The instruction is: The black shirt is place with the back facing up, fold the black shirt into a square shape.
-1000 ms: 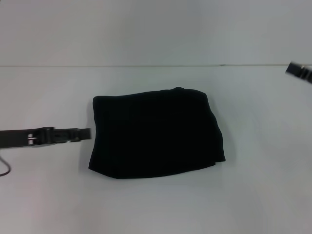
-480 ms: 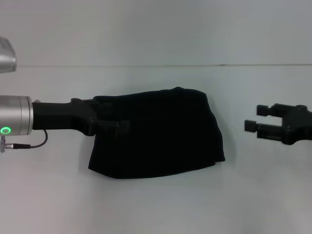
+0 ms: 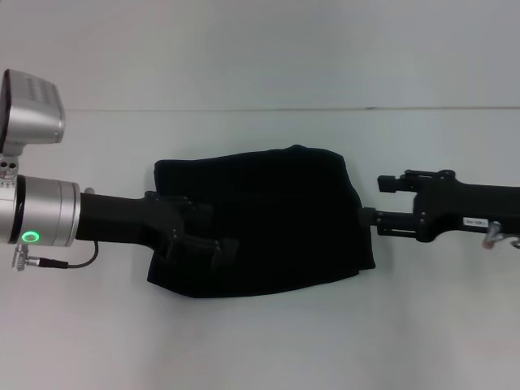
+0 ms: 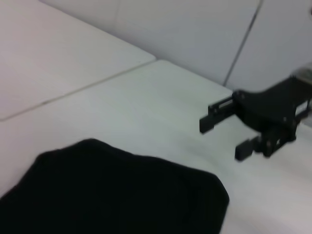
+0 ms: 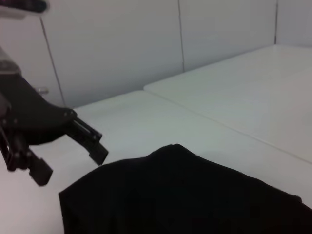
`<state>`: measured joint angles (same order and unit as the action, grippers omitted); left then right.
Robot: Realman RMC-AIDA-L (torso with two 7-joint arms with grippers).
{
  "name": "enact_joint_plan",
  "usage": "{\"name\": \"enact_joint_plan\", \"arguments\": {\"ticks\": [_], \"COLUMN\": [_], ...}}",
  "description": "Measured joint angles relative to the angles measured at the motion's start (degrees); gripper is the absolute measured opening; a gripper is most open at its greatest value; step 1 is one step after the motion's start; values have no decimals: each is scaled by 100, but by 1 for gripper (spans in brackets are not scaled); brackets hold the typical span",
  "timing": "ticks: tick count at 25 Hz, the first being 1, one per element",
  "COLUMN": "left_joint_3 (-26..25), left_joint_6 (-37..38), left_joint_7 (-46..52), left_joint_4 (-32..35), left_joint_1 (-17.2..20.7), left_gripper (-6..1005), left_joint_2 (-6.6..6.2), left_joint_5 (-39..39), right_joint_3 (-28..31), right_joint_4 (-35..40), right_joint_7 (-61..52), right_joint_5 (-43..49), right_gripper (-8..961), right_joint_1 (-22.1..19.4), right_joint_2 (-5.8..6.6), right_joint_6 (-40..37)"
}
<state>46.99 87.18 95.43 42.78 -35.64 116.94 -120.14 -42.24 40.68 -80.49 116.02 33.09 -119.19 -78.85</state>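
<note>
The left gripper (image 3: 213,236) is seen over the left part of the shirt (image 3: 276,215), its fingers spread and nothing held between them; whether cloth is touched cannot be told, black lying against black. In the right wrist view the same gripper (image 5: 68,151) is shown with both fingers apart, just beside the shirt's (image 5: 190,195) edge and seemingly a little above the table (image 5: 146,117).

The right gripper (image 3: 375,201) is found at the shirt's right edge, at about mid-height, its fingers parted and empty. From the left wrist view it (image 4: 222,136) is seen hanging clear of the cloth (image 4: 112,190), near the corner but not on it.

The shirt is laid in the middle of the table (image 3: 260,341) as a compact, roughly four-sided bundle, somewhat wider than deep, so its long axis is taken to run from one arm to the other. No lettering is shown. Its outline is uneven: the right lower corner sticks out, and the lower edge slants.

The folding is judged still to be done, with the cloth not yet moved. The shirt lies inward from both grippers, between them. The left gripper is the nearer, being already over the cloth, while the right is only at the border. Any folding move would therefore be made inward along the long axis.
</note>
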Motion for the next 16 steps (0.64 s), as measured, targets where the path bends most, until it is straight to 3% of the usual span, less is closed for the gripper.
{"name": "enact_joint_plan", "arguments": {"ticks": [4,16], "left_joint_3": [-183,-373], "left_joint_6": [-44,-79], "left_joint_7": [41,262], "left_joint_4": [-3,0], "left_joint_1": [18,23], "left_gripper": [925,925], "left_joint_2": [44,63], "left_joint_5": [36,26], "right_joint_3": [-121,-173], "right_joint_4": [-223,-794], "right_joint_7": [151,1026], "right_joint_5": [-25,-389], "right_gripper": [736,736], "right_joint_1": [156,270], "right_joint_2": [-85,-93], "right_joint_6": [250,575]}}
